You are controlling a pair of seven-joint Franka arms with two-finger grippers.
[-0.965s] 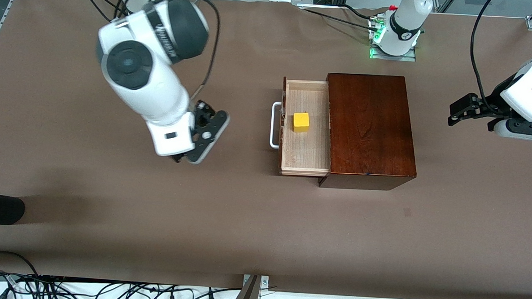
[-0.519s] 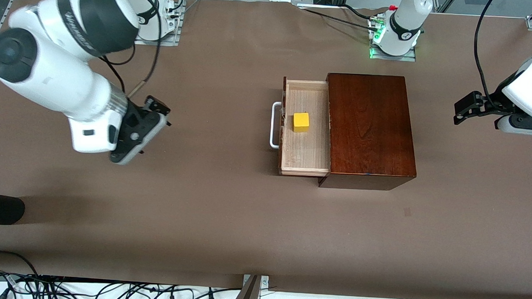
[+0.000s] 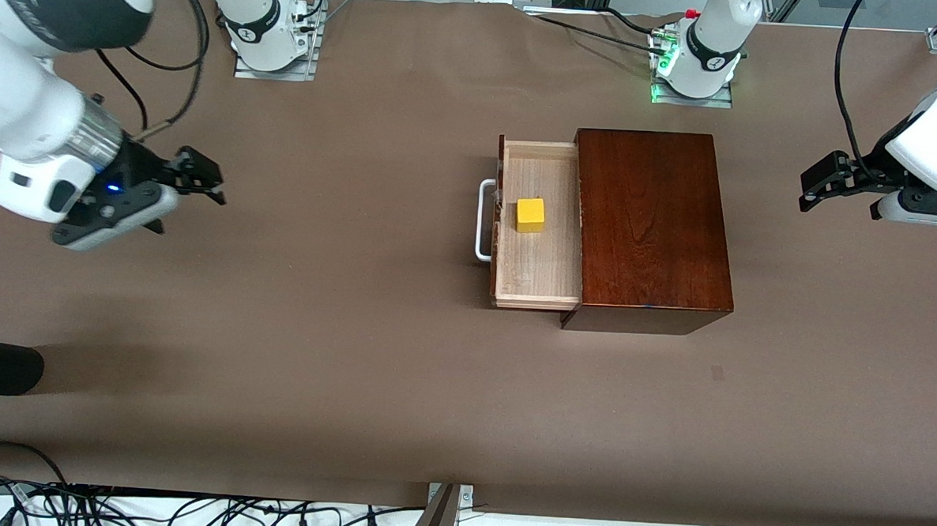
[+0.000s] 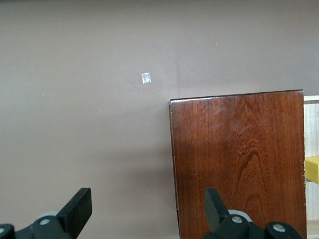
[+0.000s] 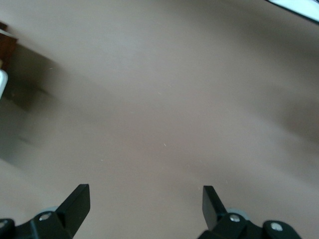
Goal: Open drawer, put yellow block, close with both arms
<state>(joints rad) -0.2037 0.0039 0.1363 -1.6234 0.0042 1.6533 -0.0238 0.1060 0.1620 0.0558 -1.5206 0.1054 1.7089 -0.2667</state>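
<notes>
So the pale light-wood drawer with its dark front and white U-shaped handle [image 3: 539, 223] is sticking out of the glossy dark mahogany box [image 3: 650, 223] toward the right arm's end of the table, and the small bright yellow cube [image 3: 530, 215] sits inside the tray, close to the handle end. My read: the block step looks done and only the closing is left, which explains why nobody's holding anything.

The right arm's black two-finger gripper [image 3: 195, 178] hangs over bare brown table [image 3: 353, 369] at its own end, well apart from the handle, fingers spread wide and empty. The left arm's black gripper [image 3: 824, 182] hovers over the table off the box's closed end, also spread wide with nothing in it. Its wrist view shows the box top and a sliver of yellow past it.

To push the drawer shut, I'd guess the right one has to travel back to the handle.
</notes>
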